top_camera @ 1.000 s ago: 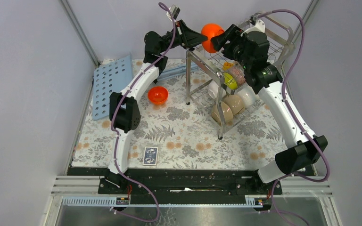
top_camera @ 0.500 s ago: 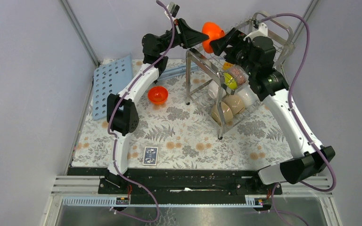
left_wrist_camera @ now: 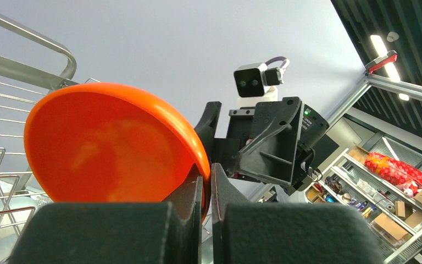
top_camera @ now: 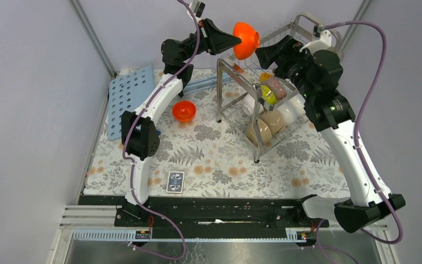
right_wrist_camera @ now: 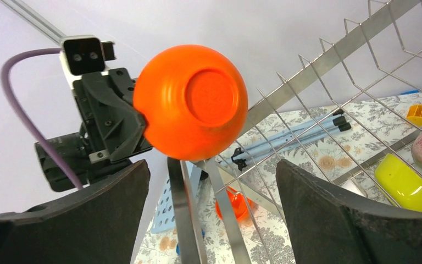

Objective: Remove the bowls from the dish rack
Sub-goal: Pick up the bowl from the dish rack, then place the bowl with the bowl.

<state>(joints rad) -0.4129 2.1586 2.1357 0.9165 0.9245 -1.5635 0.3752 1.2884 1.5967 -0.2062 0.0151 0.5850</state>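
Note:
My left gripper (top_camera: 236, 39) is shut on the rim of an orange bowl (top_camera: 246, 39) and holds it in the air above the left end of the steel dish rack (top_camera: 236, 69). In the left wrist view the bowl (left_wrist_camera: 110, 148) shows its inside, with its rim pinched between my fingers (left_wrist_camera: 206, 187). My right gripper (top_camera: 264, 55) is open and empty just right of the bowl; its wrist view shows the bowl's underside (right_wrist_camera: 192, 107). Beige bowls (top_camera: 266, 126) and white bowls (top_camera: 288, 113) sit in the rack's lower tier. A second orange bowl (top_camera: 184, 110) stands on the table.
A light-blue perforated board (top_camera: 127, 99) leans at the far left. A yellow-green item (top_camera: 268, 94) and a pink patterned item (top_camera: 276, 85) lie below the rack's upper tier. A card deck (top_camera: 175, 182) lies near the front edge. Blue rods (right_wrist_camera: 291, 135) lie behind the rack.
My left gripper has lifted the orange bowl up and tilted it. My right gripper has let go of the bowl and drawn back to the right, its arm rising.

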